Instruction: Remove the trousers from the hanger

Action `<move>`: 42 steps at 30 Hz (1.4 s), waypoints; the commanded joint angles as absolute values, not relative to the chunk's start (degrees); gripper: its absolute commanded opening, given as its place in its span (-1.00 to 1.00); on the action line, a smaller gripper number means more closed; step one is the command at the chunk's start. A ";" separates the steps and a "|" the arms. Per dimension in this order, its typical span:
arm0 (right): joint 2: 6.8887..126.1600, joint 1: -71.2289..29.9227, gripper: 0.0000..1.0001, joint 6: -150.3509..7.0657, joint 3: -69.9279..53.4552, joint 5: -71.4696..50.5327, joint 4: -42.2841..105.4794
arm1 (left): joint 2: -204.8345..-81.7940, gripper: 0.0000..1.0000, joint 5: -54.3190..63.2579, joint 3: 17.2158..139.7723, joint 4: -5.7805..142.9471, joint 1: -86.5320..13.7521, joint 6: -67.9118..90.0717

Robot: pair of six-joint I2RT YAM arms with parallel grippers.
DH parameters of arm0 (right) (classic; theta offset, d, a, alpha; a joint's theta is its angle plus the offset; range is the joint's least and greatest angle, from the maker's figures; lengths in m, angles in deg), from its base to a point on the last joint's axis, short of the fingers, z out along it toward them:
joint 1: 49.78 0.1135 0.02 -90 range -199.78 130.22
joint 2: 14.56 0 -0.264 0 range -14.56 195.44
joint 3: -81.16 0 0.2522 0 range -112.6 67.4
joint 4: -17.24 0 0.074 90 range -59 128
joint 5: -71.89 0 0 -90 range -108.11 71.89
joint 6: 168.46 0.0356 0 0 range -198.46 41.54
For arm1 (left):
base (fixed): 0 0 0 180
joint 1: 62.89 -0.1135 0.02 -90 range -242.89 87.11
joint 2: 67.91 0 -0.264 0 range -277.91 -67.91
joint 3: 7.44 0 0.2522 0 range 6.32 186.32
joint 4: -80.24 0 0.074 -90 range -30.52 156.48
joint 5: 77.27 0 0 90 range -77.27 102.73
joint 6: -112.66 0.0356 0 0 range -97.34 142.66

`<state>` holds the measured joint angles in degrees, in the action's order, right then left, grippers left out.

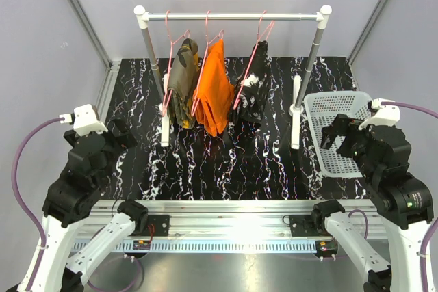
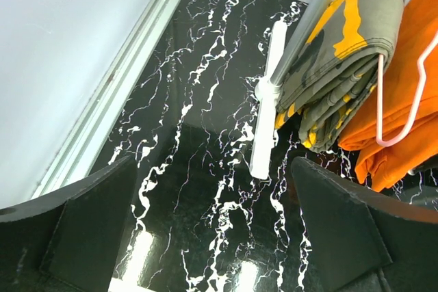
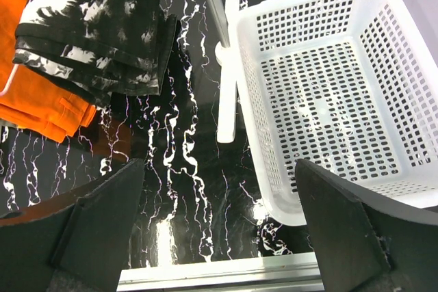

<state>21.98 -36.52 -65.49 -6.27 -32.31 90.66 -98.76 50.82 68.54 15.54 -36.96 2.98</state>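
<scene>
Three trousers hang on pink hangers from a silver rail (image 1: 233, 16) at the back. The camouflage pair (image 1: 182, 81) is on the left, the orange pair (image 1: 214, 90) in the middle, the black pair with white markings (image 1: 254, 94) on the right. My left gripper (image 1: 122, 135) is open and empty, at the left above the table, well short of the rack. In the left wrist view the camouflage pair (image 2: 342, 52) and orange pair (image 2: 404, 100) show at the upper right. My right gripper (image 1: 337, 133) is open and empty over the basket's near left. The right wrist view shows the black pair (image 3: 102, 25).
A white perforated basket (image 1: 321, 111) stands at the right of the rack; it also shows in the right wrist view (image 3: 383, 5). The rack's white feet (image 1: 165, 131) (image 1: 295, 117) rest on the black marbled table. Grey walls enclose the cell.
</scene>
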 commanded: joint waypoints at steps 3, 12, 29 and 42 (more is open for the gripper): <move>20.60 -36.16 0.99 -66.50 -5.29 -29.11 88.31 | -98.67 0.98 47.19 71.27 18.05 -36.79 4.46; 20.60 -36.16 0.99 -64.75 -3.71 -23.14 86.38 | -107.18 0.98 38.22 81.64 18.40 -36.79 6.57; 18.49 -36.16 0.99 -63.87 -1.68 -12.93 85.85 | -142.34 0.92 24.42 108.97 10.32 -37.49 9.04; 16.03 -36.16 0.99 -63.08 0.60 -9.94 84.97 | -156.23 0.04 20.47 111.53 9.61 -44.17 10.79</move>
<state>16.25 -36.37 -63.61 0.02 -11.89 87.71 -155.02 23.65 109.11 8.68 -43.71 9.36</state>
